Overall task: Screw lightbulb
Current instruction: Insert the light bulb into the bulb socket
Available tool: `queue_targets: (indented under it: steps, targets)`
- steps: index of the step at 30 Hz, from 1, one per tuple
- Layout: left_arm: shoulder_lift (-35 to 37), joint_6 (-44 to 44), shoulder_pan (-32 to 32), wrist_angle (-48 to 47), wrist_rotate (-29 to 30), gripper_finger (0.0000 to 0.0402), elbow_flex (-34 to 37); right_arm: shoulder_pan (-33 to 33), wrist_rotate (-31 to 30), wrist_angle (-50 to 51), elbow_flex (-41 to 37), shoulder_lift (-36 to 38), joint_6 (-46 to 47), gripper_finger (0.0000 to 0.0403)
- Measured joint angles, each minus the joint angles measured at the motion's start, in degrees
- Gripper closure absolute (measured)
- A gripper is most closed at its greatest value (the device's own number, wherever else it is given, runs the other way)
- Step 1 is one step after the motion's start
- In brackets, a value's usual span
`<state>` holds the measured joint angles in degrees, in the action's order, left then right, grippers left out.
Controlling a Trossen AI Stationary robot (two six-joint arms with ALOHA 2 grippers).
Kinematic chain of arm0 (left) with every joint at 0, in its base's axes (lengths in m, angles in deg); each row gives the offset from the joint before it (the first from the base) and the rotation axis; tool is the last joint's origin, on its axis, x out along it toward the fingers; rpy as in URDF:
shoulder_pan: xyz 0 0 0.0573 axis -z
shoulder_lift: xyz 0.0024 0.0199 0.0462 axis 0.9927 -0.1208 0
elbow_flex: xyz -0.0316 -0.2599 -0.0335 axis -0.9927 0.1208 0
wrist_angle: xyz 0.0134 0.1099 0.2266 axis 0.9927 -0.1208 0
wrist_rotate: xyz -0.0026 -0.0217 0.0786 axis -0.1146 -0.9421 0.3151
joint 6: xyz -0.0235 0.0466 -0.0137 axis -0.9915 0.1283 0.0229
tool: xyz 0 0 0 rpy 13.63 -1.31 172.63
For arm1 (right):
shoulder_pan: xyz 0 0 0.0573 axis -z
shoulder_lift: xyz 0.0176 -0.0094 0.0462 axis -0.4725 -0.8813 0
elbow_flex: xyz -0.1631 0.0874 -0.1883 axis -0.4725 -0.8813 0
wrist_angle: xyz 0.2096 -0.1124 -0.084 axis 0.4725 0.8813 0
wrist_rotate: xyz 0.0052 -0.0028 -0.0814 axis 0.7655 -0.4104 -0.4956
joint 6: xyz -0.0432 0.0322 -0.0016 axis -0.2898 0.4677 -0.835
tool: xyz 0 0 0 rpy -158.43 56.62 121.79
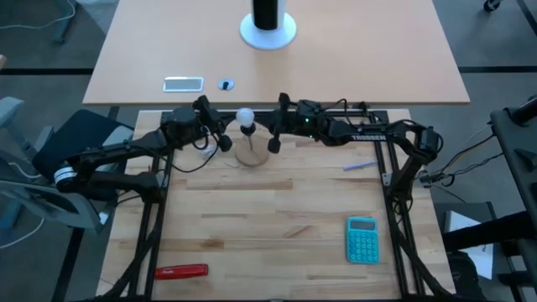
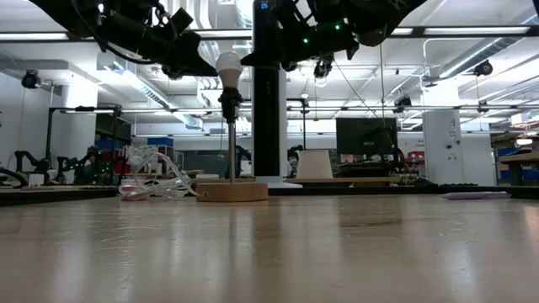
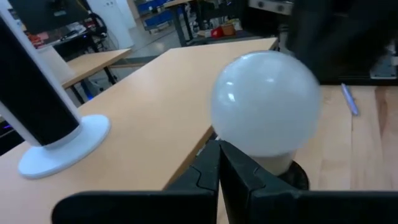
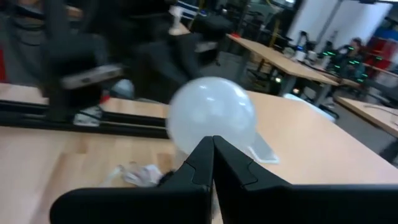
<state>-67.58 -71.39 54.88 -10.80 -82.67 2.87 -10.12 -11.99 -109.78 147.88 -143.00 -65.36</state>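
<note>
The white lightbulb stands upright in the socket on top of a thin rod. The rod rises from a round wooden disc near the table's far edge. My left gripper is shut and level, its tips at the bulb's left side. My right gripper is shut and level too, its tips at the bulb's right side. Each wrist view shows the bulb just beyond the closed fingertips. My left gripper comes in level from the table's left, and its shut fingertips reach the bulb's lower left side. Whether they touch it I cannot tell. My right gripper comes in level from the table's right, its shut fingertips at the bulb's right side. Whether they touch it I cannot tell.
A clear crumpled wrapper lies left of the disc. On the near half lie a teal calculator and a red tool, and on the far half a purple pen. A black column on a white foot stands on the table behind.
</note>
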Motion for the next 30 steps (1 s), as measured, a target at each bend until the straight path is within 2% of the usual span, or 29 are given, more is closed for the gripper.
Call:
queue_targets:
  steps: [8,13,16,18,23,30]
  targets:
    - [0.19,-0.98,0.08,-0.18,1.08,0.0402,0.00,-0.50,-1.46,0.89,0.00,0.09,-0.09,0.0403]
    - [1.29,-1.12,0.08,-2.23,1.01,0.0402,0.00,-0.55,-8.13,5.10,0.00,1.60,-1.62,0.0403]
    - [2.60,-1.10,0.08,-2.46,-2.66,0.0402,0.00,-0.15,-11.39,6.52,0.00,1.79,-1.98,0.0403]
    - [3.09,-1.08,0.10,-2.34,-5.25,0.0402,0.00,0.42,-11.49,6.83,-0.02,1.77,-1.65,0.0403]
    - [2.72,-0.71,0.10,-2.30,-5.58,0.0401,0.00,0.95,-11.20,6.00,-0.05,0.91,-0.86,0.0403]
    - [0.38,-0.43,0.05,0.18,-5.26,0.0402,0.02,0.96,-5.38,3.25,-0.09,0.96,-0.18,0.0403]
